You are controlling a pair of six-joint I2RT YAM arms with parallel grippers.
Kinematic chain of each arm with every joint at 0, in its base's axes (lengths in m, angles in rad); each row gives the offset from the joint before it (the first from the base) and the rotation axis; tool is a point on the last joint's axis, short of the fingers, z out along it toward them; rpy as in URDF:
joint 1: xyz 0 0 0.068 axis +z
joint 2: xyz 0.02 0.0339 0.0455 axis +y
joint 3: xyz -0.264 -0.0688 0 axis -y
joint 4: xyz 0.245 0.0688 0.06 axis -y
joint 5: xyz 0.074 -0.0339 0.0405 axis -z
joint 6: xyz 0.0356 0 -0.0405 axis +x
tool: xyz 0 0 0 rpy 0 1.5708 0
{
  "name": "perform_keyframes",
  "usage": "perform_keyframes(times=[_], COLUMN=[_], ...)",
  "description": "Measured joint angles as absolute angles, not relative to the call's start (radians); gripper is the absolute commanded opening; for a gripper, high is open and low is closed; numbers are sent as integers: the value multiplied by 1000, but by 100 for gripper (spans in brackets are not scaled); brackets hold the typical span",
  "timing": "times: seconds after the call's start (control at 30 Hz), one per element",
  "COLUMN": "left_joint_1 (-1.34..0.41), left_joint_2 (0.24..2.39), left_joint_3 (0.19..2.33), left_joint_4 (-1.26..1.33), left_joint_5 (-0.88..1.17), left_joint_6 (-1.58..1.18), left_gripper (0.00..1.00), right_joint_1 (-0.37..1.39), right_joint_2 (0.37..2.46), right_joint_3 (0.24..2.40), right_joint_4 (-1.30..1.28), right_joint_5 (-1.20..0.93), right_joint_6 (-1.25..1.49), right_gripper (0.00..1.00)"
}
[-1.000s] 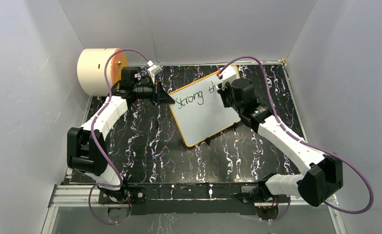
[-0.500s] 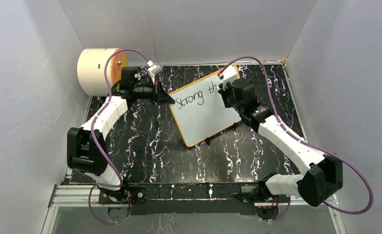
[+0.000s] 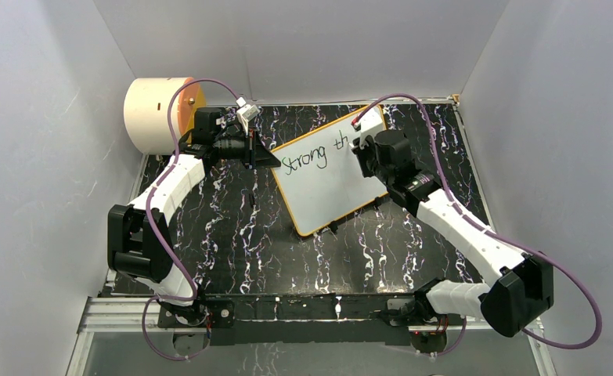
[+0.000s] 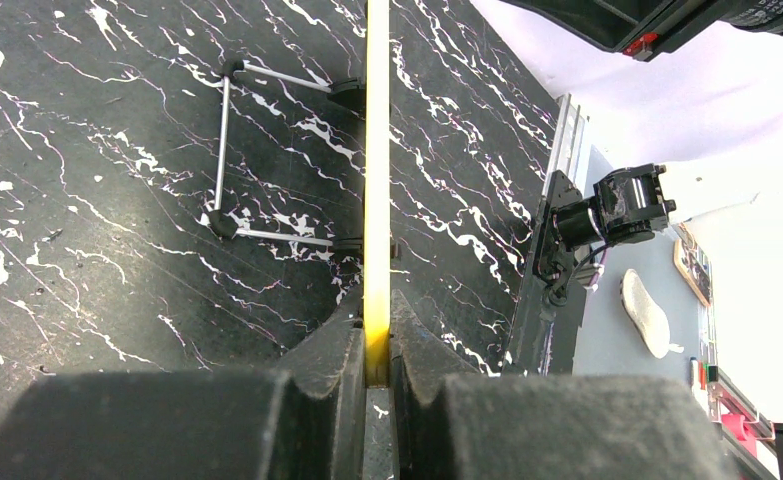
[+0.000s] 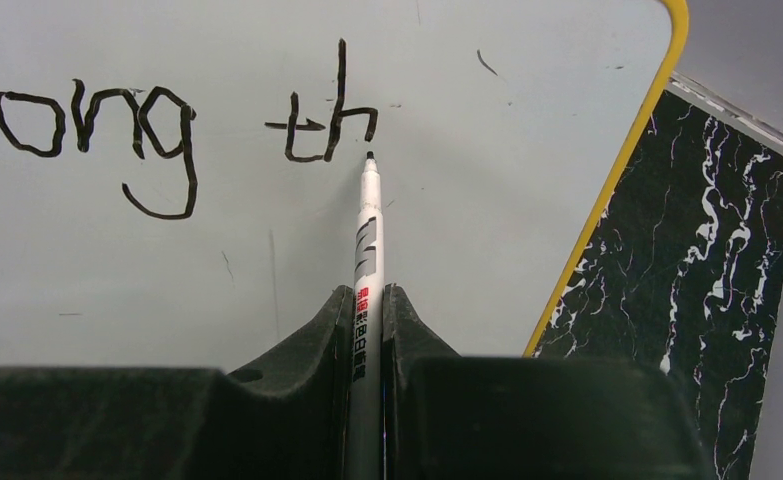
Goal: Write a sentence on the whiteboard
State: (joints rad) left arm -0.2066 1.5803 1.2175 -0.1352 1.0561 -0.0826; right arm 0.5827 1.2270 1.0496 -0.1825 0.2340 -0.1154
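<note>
**Marker at the board, "Strong th" written**

The whiteboard [image 3: 326, 184] sits mid-table, a bit right of centre on the black marbled table [image 3: 232, 235]. It is turned at an angle, with its left corner toward the left arm and its small black feet [image 3: 333, 226] on the near edge. The orange-yellow frame runs all round it. "Strong th" [image 3: 315, 155] is written in black along the upper part.

The left gripper [image 3: 268, 159] is at the board's left corner. In the left wrist view [image 4: 376, 345] its jaws are pressed onto the yellow frame edge [image 4: 376, 150], pinching it edge-on. A thin wire stand [image 4: 225, 150] with black ends joins the board on one side and rests on the table.

The right gripper [image 3: 363, 147] is over the board's upper right part. In the right wrist view [image 5: 369, 300] its jaws are clamped on a white marker [image 5: 368, 235]. The marker points up the board [image 5: 167, 260], with its black tip just below the right leg of the "h" [image 5: 352, 110]. Cannot tell whether the tip touches the surface.

A cream cylinder with an orange face [image 3: 158, 113] sits at the far left corner, behind the left arm and apart from the board.
</note>
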Motion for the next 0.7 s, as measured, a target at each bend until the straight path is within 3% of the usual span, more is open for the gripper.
perform_keyframes(times=[0.7], left_joint_1=[-207], left_joint_2=[1580], left_joint_3=[1217], left_joint_4=[-135], left_joint_5=[1058], left_joint_6=[-83], left_gripper=[0], right_joint_1=[574], right_joint_2=[1216], right_joint_3=[1040], right_joint_4=[-138], right_joint_5=[234], right_joint_6=[-136], right_gripper=[0])
